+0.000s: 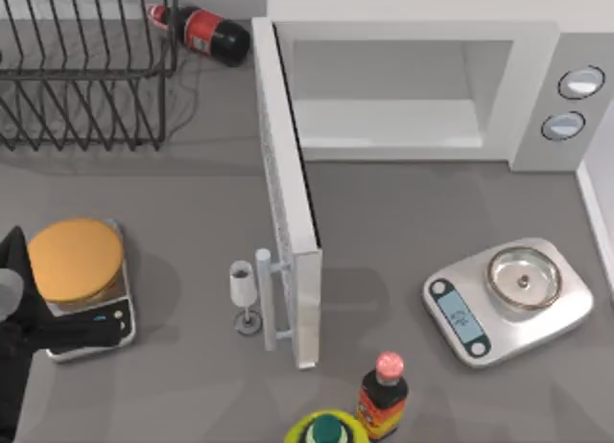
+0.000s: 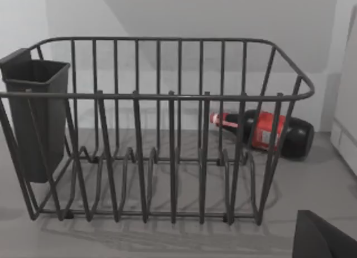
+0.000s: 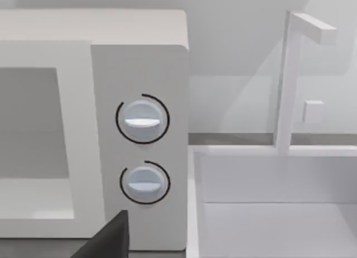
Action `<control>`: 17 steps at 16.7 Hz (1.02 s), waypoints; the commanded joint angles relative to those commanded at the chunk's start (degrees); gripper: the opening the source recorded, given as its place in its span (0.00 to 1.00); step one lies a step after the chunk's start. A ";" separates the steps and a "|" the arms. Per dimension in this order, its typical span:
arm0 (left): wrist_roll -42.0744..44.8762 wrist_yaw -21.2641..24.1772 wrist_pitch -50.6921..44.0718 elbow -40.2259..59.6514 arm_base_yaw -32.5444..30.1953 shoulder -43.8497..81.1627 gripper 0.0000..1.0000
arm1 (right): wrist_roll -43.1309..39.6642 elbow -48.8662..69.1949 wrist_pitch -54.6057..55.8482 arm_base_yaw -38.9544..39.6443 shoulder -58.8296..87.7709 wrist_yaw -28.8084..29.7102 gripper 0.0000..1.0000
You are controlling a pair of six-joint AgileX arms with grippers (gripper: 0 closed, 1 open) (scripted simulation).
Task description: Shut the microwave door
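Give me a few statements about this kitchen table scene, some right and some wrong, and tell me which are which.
1. The white-grey microwave door stands wide open, away from the white cavity. True.
2. A small clear wine glass stands beside the door's white bar handle. True.
3. The red-labelled dark cola bottle stands upright inside the dark wire dish rack. False: it lies on its side outside the rack.
4. The big boxy white-grey microwave has three knobs. False: two round silver knobs.
5. The silver kitchen scales with a round silver pan sit on the table's right side. True.
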 joint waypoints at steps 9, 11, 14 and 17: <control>0.29 -6.76 12.82 -1.17 -6.86 11.39 0.00 | 0.00 0.00 0.00 0.00 0.00 0.00 1.00; 0.27 -6.61 12.64 -0.02 -6.11 12.38 0.00 | 0.00 0.00 0.00 0.00 0.00 0.00 1.00; -0.70 -6.28 10.66 1.59 -6.25 13.47 0.00 | 0.00 0.00 0.00 0.00 0.00 0.00 1.00; -4.11 -5.14 3.25 7.23 -6.78 17.35 0.00 | 0.00 0.00 0.00 0.00 0.00 0.00 1.00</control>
